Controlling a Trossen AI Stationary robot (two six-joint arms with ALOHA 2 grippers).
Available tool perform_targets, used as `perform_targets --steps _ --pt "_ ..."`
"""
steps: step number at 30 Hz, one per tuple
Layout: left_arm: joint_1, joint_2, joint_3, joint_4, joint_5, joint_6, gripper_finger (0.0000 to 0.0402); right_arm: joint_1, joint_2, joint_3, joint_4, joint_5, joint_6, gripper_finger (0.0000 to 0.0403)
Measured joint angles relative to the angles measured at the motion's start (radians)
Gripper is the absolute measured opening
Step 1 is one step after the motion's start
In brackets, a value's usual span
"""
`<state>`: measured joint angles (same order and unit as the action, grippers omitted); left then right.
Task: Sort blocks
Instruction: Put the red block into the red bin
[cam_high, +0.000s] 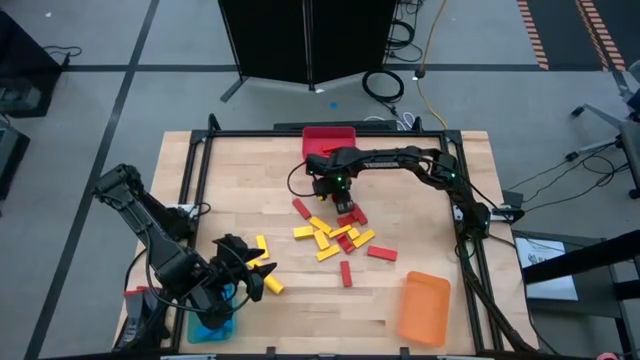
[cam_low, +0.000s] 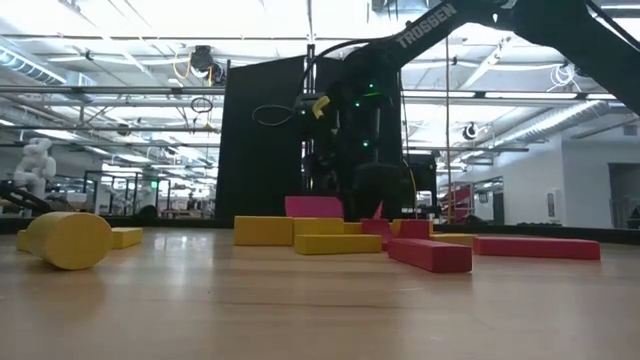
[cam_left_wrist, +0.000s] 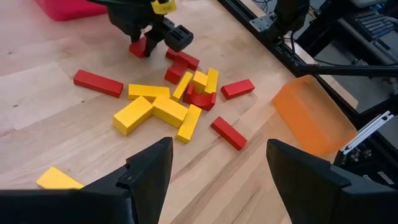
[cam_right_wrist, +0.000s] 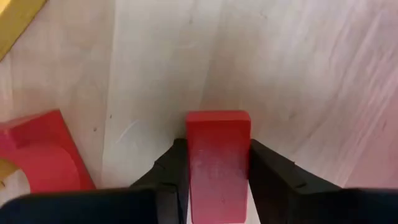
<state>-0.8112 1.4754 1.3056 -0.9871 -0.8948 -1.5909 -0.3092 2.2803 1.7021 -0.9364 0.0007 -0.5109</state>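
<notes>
Right claw is clamped on a red block at the pile's far edge, probably headed for the red bin. Left claw waits open near the desk's front-left corner.

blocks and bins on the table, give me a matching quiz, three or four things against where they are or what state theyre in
Things:
1. red bin
2. orange bin
3. left gripper
4. red block

States:
A. lying near the table's front right corner
B. pinched between the right gripper's fingers
C. at the table's far edge
D. fingers apart, holding nothing

Pairs: 1-C, 2-A, 3-D, 4-B
</notes>
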Motion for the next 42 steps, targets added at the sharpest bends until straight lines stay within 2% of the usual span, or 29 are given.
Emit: perform_targets --steps 10,13,18,25,33,42 --pt "0.000 0.000 0.000 0.001 0.000 0.001 0.0264 -0.001 -0.055 0.025 0.004 -0.008 0.083 0.0108" --pt "0.000 0.000 0.000 0.000 0.000 0.008 0.0264 -0.001 -0.109 0.077 0.009 -0.003 0.090 0.0108" --pt "0.000 0.000 0.000 -0.001 -0.001 0.008 0.0264 -0.030 -0.183 0.204 0.018 -0.072 0.122 0.0108" --pt "0.000 0.000 0.000 -0.001 -0.001 0.005 0.0264 -0.159 -0.216 0.362 0.136 -0.076 0.201 0.0108" --pt "0.000 0.000 0.000 0.011 -0.002 0.000 0.0264 -0.326 -0.199 0.314 0.129 -0.079 0.320 0.0108" --pt "0.002 0.000 0.000 -0.001 -0.017 0.000 0.0264 -0.353 -0.196 0.087 0.157 -0.117 0.317 0.0108"
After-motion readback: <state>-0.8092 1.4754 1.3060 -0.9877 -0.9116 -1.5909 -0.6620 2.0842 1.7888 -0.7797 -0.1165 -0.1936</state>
